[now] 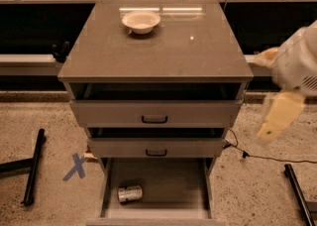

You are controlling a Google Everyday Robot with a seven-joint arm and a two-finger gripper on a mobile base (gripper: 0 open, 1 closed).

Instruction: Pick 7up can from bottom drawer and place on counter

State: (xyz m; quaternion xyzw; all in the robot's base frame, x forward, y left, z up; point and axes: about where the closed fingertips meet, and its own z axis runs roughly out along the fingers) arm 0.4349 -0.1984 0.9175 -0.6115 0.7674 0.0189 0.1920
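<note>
The 7up can (130, 194) lies on its side on the floor of the open bottom drawer (168, 185), near its front left corner. The counter (163, 46) is the glossy grey-brown top of the cabinet, with a white bowl (141, 21) near its back. My gripper (280, 116) hangs in the air to the right of the cabinet, a little higher than the counter, well above and to the right of the can. It holds nothing that I can see.
The two upper drawers (154, 113) with black handles stand slightly pulled out above the bottom drawer. A blue X mark (77, 166) and a black bar (33, 166) are on the floor at left. A black cable (267, 158) and another bar (297, 190) lie at right.
</note>
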